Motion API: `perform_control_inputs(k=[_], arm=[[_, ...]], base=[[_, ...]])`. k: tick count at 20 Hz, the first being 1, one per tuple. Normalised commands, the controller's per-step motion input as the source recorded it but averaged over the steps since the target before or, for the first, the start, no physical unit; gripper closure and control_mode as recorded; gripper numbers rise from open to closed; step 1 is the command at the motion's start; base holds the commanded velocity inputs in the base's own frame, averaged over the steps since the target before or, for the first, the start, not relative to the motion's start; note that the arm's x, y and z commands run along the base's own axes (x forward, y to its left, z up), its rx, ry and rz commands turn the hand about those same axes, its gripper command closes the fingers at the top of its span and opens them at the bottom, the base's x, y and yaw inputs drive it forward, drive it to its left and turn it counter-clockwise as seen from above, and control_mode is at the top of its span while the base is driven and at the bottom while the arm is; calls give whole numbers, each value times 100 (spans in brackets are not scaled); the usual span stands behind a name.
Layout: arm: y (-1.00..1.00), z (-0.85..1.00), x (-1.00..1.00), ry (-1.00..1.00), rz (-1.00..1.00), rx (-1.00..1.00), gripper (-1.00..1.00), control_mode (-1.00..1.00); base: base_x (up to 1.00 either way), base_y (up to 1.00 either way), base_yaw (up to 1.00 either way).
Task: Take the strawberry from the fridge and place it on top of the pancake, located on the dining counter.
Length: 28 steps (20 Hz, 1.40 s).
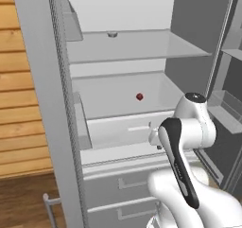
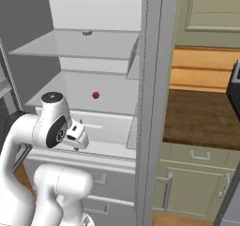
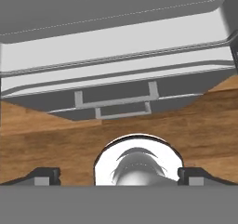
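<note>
The fridge (image 1: 189,47) stands open, its white shelves showing. The strawberry (image 1: 139,97) is a tiny dark-red blob alone on the lower shelf, also visible in the right base view as the strawberry (image 2: 95,95). My gripper (image 2: 77,143) hangs in front of the fridge, below and nearer than the strawberry, well apart from it. It points down at the fridge's drawers (image 3: 114,102) and the wooden floor. In the hand view the gripper (image 3: 119,175) is open, its fingertips (image 3: 46,174) wide apart with nothing between them. The pancake and the dining counter are out of view.
A small grey object (image 1: 112,33) sits on the upper shelf. The open doors flank the opening: left door (image 1: 42,104), right door with bins (image 1: 227,94). Right of the fridge, a dark wood countertop (image 2: 201,117) tops green cabinets (image 2: 197,183).
</note>
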Motion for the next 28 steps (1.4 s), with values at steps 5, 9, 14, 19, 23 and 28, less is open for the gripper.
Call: perform_control_inputs(k=[5,9,14,19,23,28], arm=[[0,0,0,0,0,0,-100,100],[0,0,0,0,0,0,-100,100],[0,0,0,0,0,0,-100,100],[0,18,14,-4,0,-2,-100,-100],[1,51,37,-21,0,-11,-100,-100],[0,53,18,-34,0,-6,-100,-100]], base=[[62,0,0],[48,0,0],[30,0,0],[9,0,0],[0,0,0],[0,0,0]])
